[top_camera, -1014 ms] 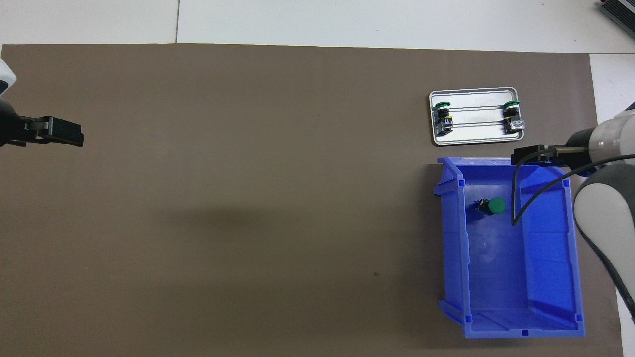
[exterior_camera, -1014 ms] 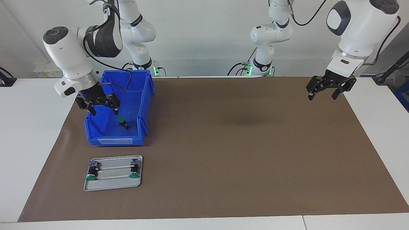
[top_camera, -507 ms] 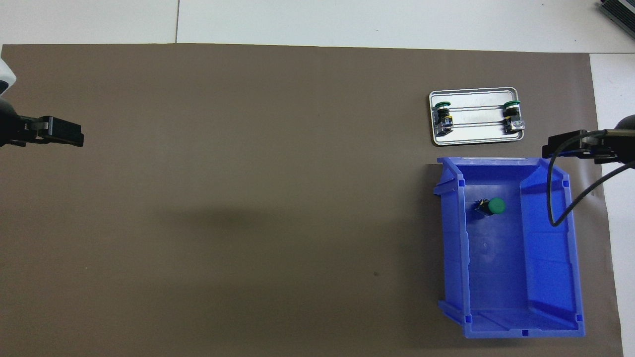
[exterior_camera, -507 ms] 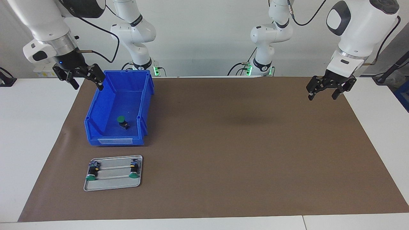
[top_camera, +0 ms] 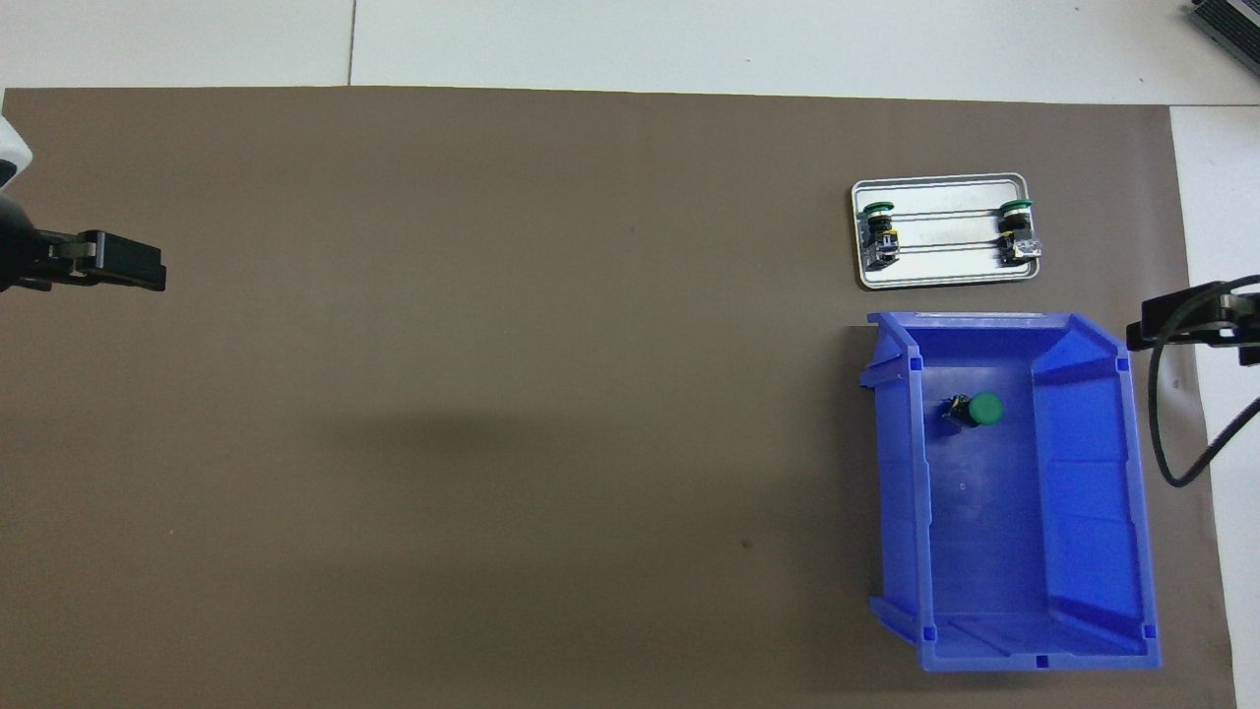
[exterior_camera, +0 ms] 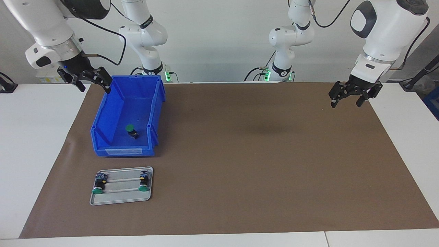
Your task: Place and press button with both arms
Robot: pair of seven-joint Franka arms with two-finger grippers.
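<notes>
Right hand [exterior_camera: 92,81]: I see fingers apart, empty, raised over the blue bin's [exterior_camera: 103,135] rim. Button [exterior_camera: 131,130]: lying on the bin floor. Tray [exterior_camera: 120,199]: two more buttons, farther from the robots. Left hand [exterior_camera: 347,97]: apart, empty, over the surface's [exterior_camera: 257,164] left-arm end.

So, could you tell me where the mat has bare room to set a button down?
The brown mat is bare from the blue bin to the left arm's end. It is crowded at the right arm's end, where the bin stands close to the metal tray with two buttons.
</notes>
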